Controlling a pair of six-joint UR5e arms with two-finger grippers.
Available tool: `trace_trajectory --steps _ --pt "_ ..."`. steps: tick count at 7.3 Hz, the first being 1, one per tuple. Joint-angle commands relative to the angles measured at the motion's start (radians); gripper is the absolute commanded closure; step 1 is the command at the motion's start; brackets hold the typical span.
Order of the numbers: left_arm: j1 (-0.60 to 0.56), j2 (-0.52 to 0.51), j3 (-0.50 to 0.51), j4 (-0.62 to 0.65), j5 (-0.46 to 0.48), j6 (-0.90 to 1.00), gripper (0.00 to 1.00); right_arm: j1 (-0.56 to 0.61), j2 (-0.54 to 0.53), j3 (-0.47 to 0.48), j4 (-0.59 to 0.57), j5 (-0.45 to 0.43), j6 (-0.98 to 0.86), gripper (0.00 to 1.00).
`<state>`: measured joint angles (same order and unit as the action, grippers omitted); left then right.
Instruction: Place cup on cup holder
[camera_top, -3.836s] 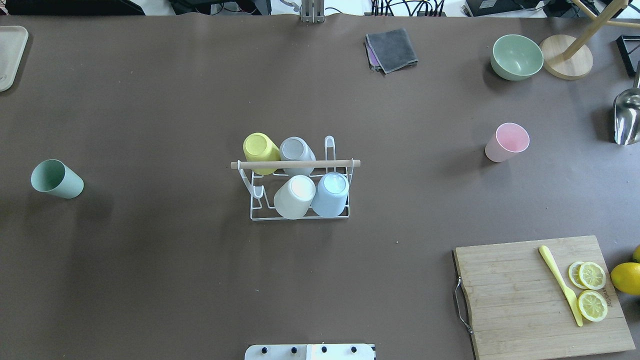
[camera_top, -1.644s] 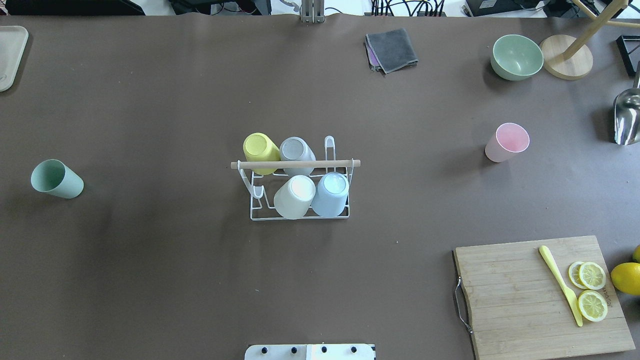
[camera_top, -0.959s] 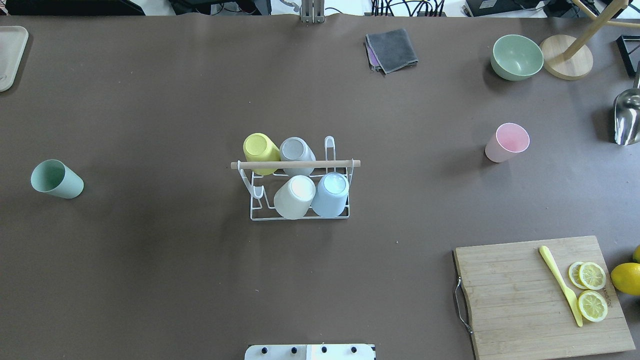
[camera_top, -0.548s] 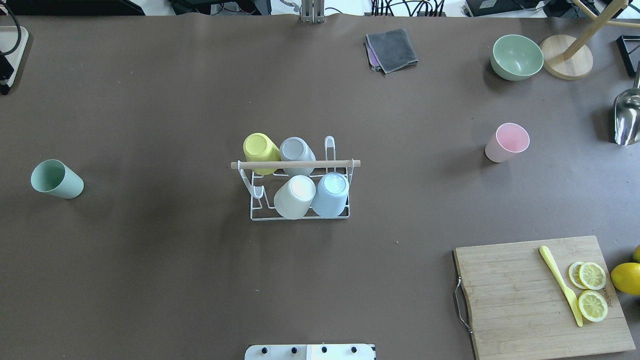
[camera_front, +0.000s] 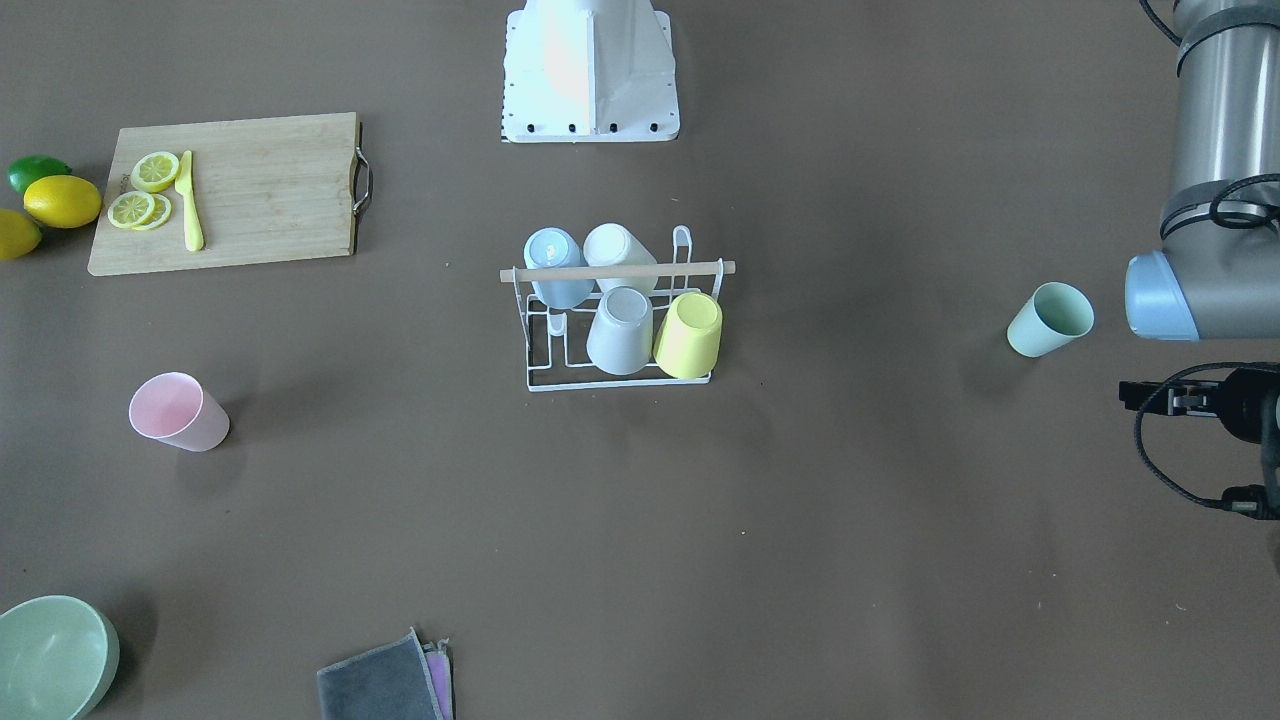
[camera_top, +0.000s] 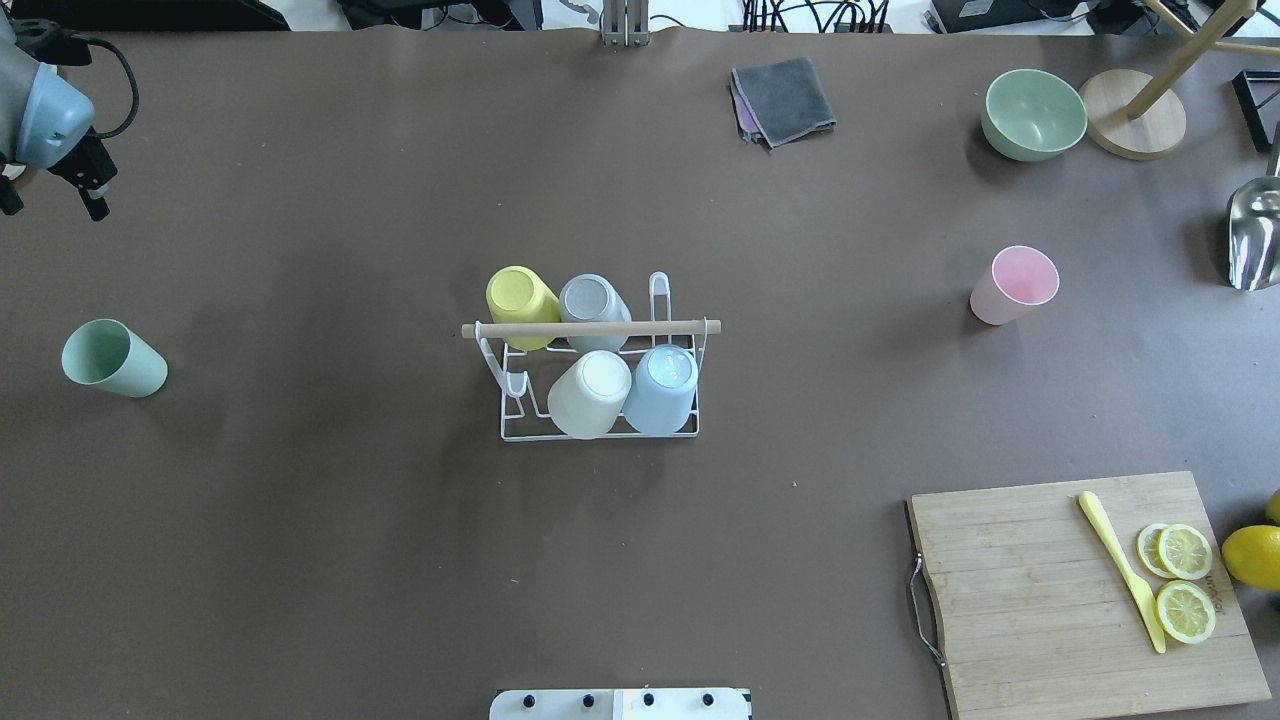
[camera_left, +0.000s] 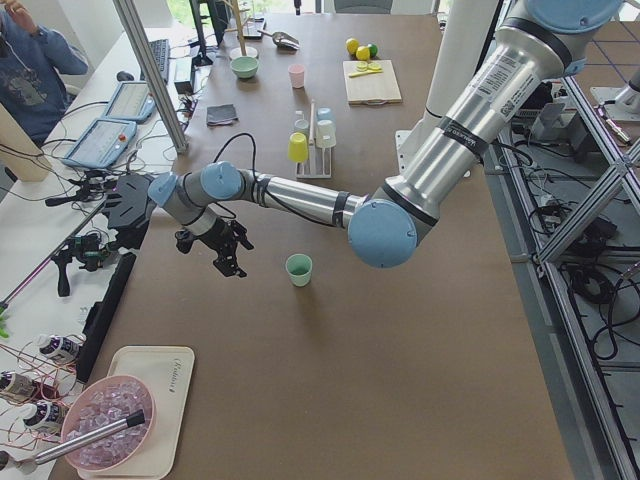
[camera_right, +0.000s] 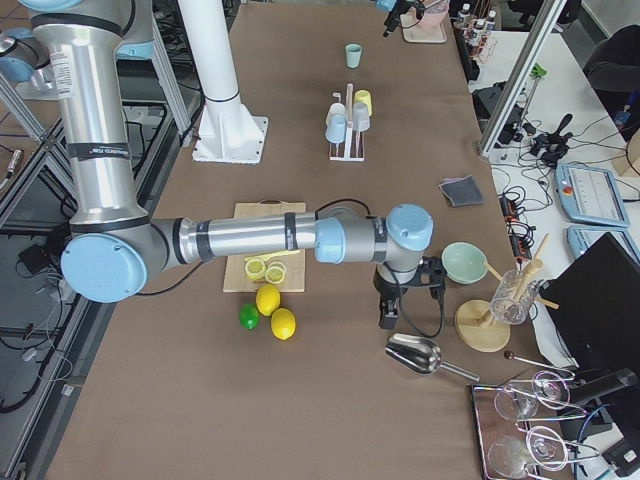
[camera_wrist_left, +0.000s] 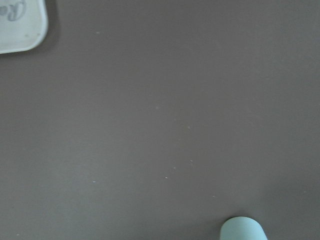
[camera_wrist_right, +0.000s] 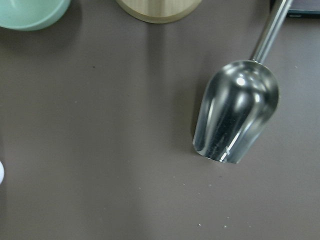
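The white wire cup holder (camera_top: 590, 328) with a wooden rod handle stands mid-table and holds several upturned cups: yellow, grey, white and light blue. It also shows in the front view (camera_front: 617, 268). A green cup (camera_top: 112, 358) stands upright far left. A pink cup (camera_top: 1014, 284) stands upright at the right. My left gripper (camera_top: 52, 203) hovers open and empty at the far-left back, apart from the green cup (camera_left: 298, 268), whose base shows in the left wrist view (camera_wrist_left: 242, 229). My right gripper (camera_right: 395, 318) shows in the exterior right view, near a metal scoop; I cannot tell its state.
A cutting board (camera_top: 1040, 600) with lemon slices and a yellow knife lies front right, lemons beside it. A green bowl (camera_top: 1033, 113), a wooden stand base (camera_top: 1132, 113) and a metal scoop (camera_top: 1255, 235) sit back right. A grey cloth (camera_top: 783, 98) lies at the back. A tray corner (camera_wrist_left: 20, 25) is far left.
My left arm and gripper have come into the overhead view at the top left. The cups and the cup holder have not moved.
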<state>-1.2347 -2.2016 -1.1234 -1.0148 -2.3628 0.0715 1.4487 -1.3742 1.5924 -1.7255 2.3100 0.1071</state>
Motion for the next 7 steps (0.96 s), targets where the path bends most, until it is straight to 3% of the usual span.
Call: trace_trajectory --steps 1,3,4,5,7 --pt "0.079 -0.044 0.089 0.057 -0.006 0.059 0.02 -0.085 0.087 -0.009 -0.043 0.005 0.002 0.00" --pt "0.106 -0.107 0.175 0.124 0.002 0.170 0.02 -0.105 0.132 -0.015 -0.091 0.017 0.002 0.00" --pt "0.121 -0.109 0.180 0.166 0.054 0.219 0.03 -0.119 0.165 -0.025 -0.141 0.020 0.002 0.00" --pt "0.127 -0.109 0.195 0.168 0.101 0.269 0.03 -0.129 0.229 -0.069 -0.193 0.023 0.002 0.00" --pt "0.156 -0.138 0.252 0.165 0.109 0.361 0.03 -0.168 0.357 -0.228 -0.206 0.045 0.002 0.00"
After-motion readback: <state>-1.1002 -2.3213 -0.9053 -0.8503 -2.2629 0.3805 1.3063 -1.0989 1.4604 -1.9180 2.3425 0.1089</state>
